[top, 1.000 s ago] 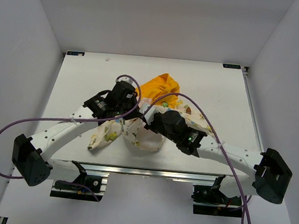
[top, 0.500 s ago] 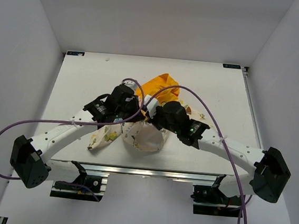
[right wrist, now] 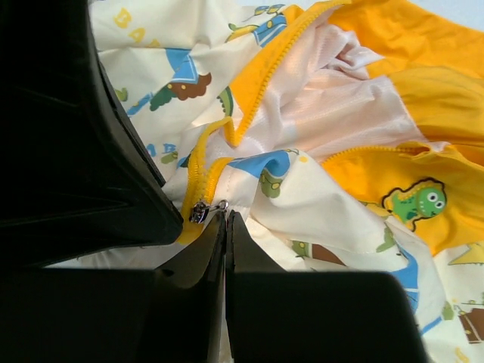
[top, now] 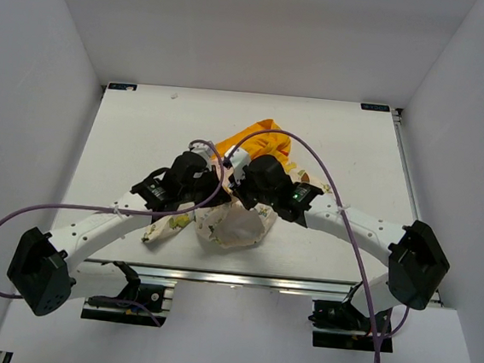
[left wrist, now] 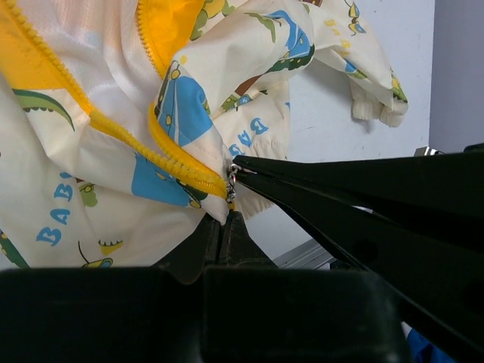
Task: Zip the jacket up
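Observation:
The jacket (top: 231,228) lies bunched at the table's middle, cream with cartoon prints, its yellow hood (top: 263,139) toward the back. Its front is open, and the yellow zipper teeth (left wrist: 121,132) run down to a metal slider (left wrist: 232,172) at the bottom hem. My left gripper (left wrist: 221,218) is shut on the hem just below the slider. My right gripper (right wrist: 226,215) is shut on the slider's pull (right wrist: 221,204); its black fingers (left wrist: 340,189) come in from the right in the left wrist view. Both grippers meet over the jacket (top: 224,176) in the top view.
The white table (top: 144,129) stands inside white walls, with a metal rail (top: 241,280) along its near edge. A sleeve with an elastic cuff (left wrist: 374,110) trails over the table. Purple cables (top: 94,206) loop over both arms.
My right arm has come down a little, its gripper still beside the left one, and its jaws are still closed at the slider. The jacket's lower front has gathered up between them.

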`<state>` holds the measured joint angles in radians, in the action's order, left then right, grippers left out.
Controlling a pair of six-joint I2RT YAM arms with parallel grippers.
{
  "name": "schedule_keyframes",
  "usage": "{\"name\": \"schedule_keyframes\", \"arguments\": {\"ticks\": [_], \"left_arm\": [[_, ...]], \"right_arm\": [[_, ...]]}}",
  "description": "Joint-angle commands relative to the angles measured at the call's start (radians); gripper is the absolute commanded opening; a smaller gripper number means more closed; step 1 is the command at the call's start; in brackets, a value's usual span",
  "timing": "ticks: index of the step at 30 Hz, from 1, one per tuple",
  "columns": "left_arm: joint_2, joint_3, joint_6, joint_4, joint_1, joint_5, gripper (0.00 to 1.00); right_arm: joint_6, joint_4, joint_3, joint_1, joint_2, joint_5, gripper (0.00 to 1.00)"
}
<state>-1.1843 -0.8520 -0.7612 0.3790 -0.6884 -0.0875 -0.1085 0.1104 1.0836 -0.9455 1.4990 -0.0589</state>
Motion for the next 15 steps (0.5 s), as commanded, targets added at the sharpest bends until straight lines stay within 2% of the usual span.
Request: {"name": "schedule_keyframes", "arguments": {"ticks": [1,9,10,13,15], "left_arm": [[0.071,0.056,-0.024,0.234,-0.031,-0.138,0.00],[0.023,0.036,-0.013,0.284,-0.031,-0.097,0.00],[0.017,0.028,-0.013,0.273,-0.030,-0.097,0.07],[0.000,-0.002,-0.029,0.250,-0.030,-0.066,0.09],[-0.008,-0.019,-0.036,0.226,-0.031,-0.050,0.10]], "right_arm": [[0.021,-0.166,0.093,0.112,-0.019,-0.207,0.00],[0.000,-0.112,0.082,0.111,-0.075,-0.059,0.00],[-0.002,-0.103,0.069,0.111,-0.082,-0.009,0.00],[0.013,-0.064,0.038,0.093,-0.108,0.089,0.00],[0.021,-0.066,0.004,0.074,-0.117,0.100,0.00]]}}
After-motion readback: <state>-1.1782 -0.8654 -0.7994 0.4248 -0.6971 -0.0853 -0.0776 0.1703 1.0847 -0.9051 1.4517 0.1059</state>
